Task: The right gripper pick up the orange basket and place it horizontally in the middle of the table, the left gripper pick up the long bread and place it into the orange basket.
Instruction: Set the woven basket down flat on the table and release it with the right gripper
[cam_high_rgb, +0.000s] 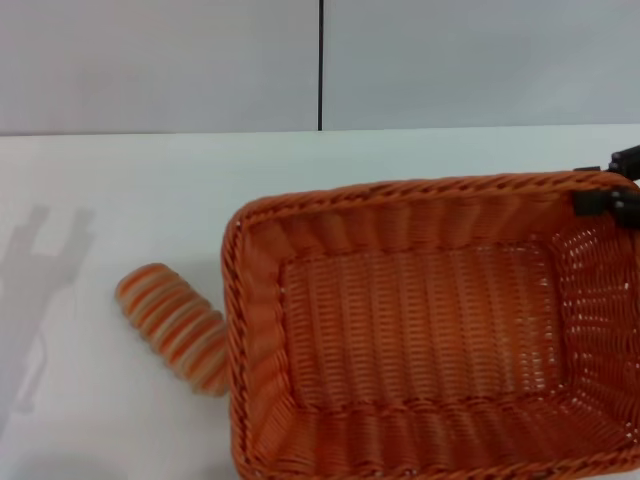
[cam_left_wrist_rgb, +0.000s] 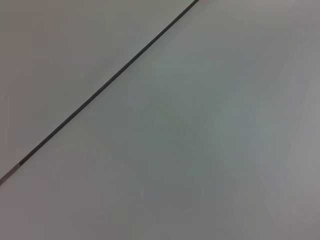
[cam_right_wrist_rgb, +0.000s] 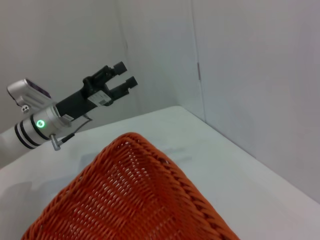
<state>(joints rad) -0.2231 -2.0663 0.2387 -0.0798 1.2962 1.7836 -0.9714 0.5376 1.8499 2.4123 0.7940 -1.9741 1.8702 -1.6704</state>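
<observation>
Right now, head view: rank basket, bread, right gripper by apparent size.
1. orange basket, largest by far, cut off at the frame's edges.
2. long bread.
3. right gripper, only a small part shows at the basket's far right rim, so its rank is unsure.

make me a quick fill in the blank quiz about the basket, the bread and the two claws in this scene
1. The long bread lies on the table, touching the basket's ____ outer wall.
2. The right claw grips the orange basket at its far-right ____.
3. The left claw is raised off the table with its fingers ____.
4. Inside, the basket holds ____.

Missing words: left; rim; open; nothing
</observation>
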